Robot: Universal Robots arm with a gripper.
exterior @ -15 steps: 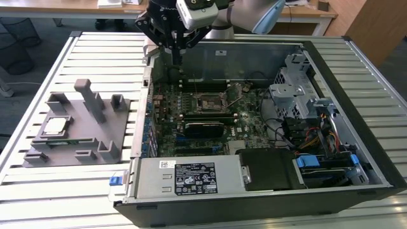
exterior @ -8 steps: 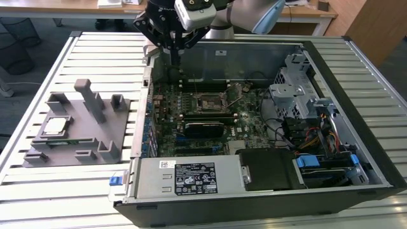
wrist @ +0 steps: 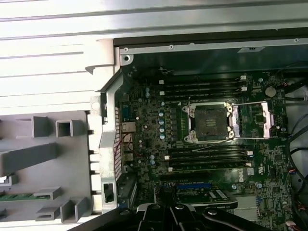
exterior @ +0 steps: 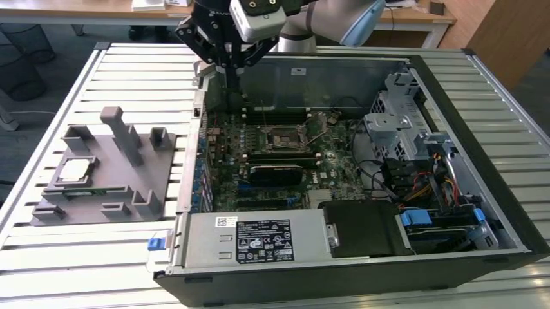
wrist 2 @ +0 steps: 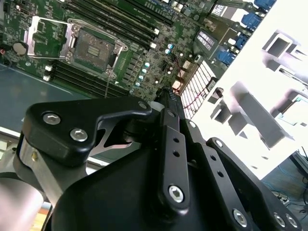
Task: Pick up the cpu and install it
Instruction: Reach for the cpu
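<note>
The cpu [exterior: 74,170], a small square chip with a silvery top, lies flat on the grey fixture [exterior: 103,174] at the exterior view's left, outside the computer case. My gripper [exterior: 231,78] hangs over the case's back left corner, well away from the chip and above the motherboard. Its black fingers [wrist 2: 169,103] run together to a narrow tip with nothing between them. The cpu socket [exterior: 279,138] sits mid-motherboard with its metal cover [wrist: 252,120] swung open; the bare socket [wrist: 209,122] shows in both wrist views, with the socket [wrist 2: 96,48] beyond the fingertips.
The open computer case [exterior: 481,212] stands on a slatted metal table [exterior: 86,257]. Inside are a black heatsink block [exterior: 275,174], drive cages [exterior: 395,122] and cables [exterior: 421,187]. The fixture carries upright grey posts [exterior: 120,132]. A power supply [exterior: 257,239] lies along the case's front.
</note>
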